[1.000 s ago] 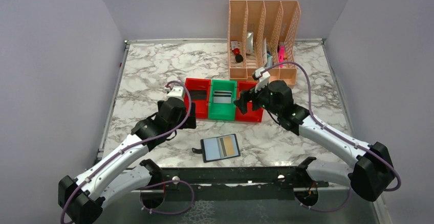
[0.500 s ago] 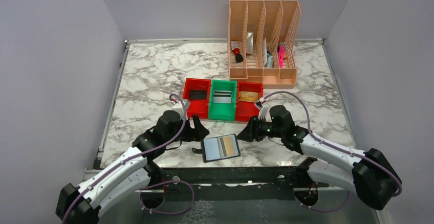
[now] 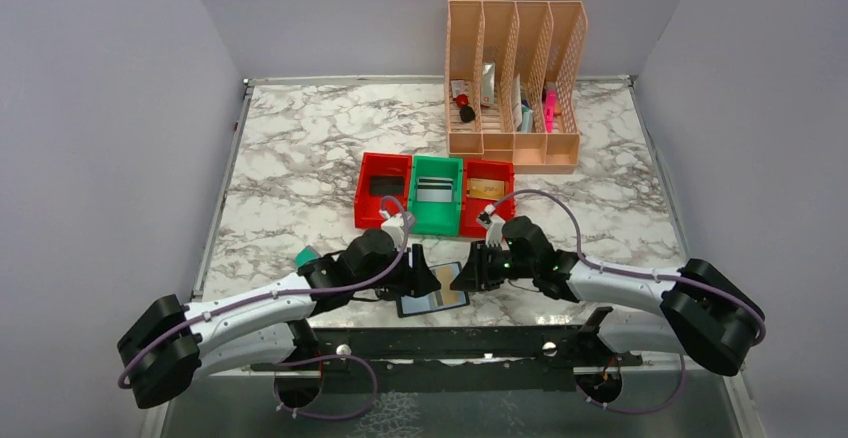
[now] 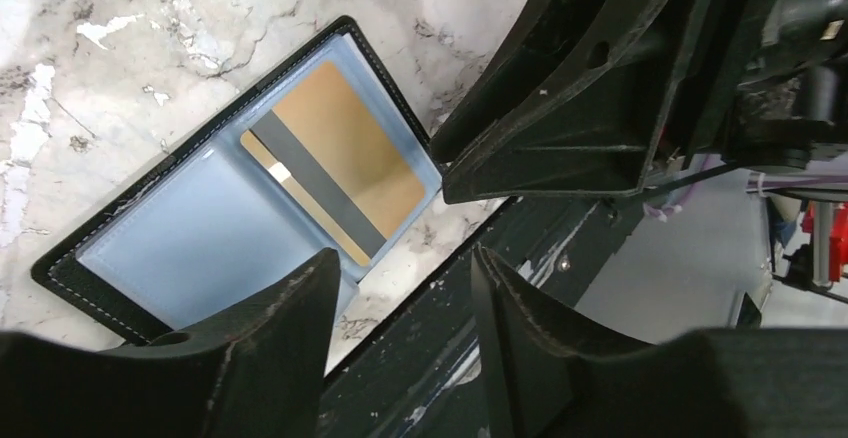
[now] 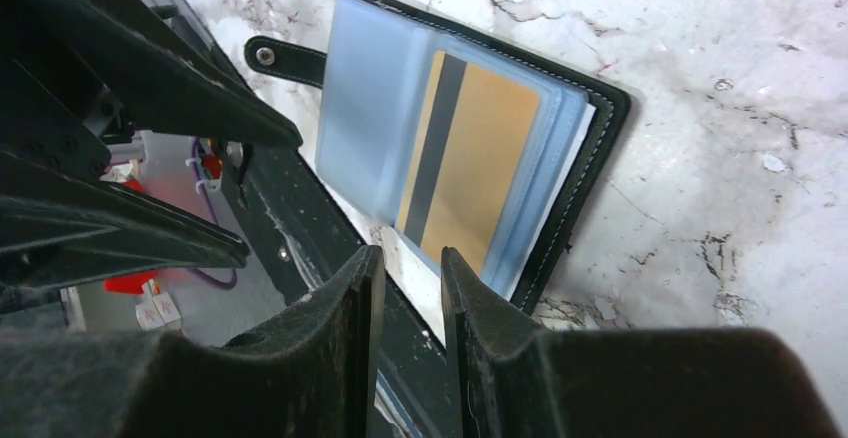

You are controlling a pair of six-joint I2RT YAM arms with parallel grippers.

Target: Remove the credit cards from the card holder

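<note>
1. The card holder (image 4: 200, 248) is a black stitched bifold. It lies open and flat on the veined marble table (image 3: 300, 148), at the near edge between the two grippers. Its inside is blue-grey with glossy clear pockets, and a short strap tab (image 5: 285, 58) with a snap sticks out on one side.
2. One pocket holds a gold card (image 4: 345, 158) with a dark stripe.
3. The left gripper (image 4: 403, 268) sits low at the holder's edge, fingers parted and empty.
4. The right gripper (image 5: 410, 263) faces it across the holder, fingers a narrow slit apart with nothing between.
5. Behind them stand three touching bins:
   - a red bin (image 3: 362, 203) with a dark card;
   - a green bin (image 3: 436, 226) with a grey striped card;
   - a second red bin (image 3: 487, 166) with a gold card.
6. At the back right, a peach lattice file rack (image 3: 515, 78) holds small items.
</note>
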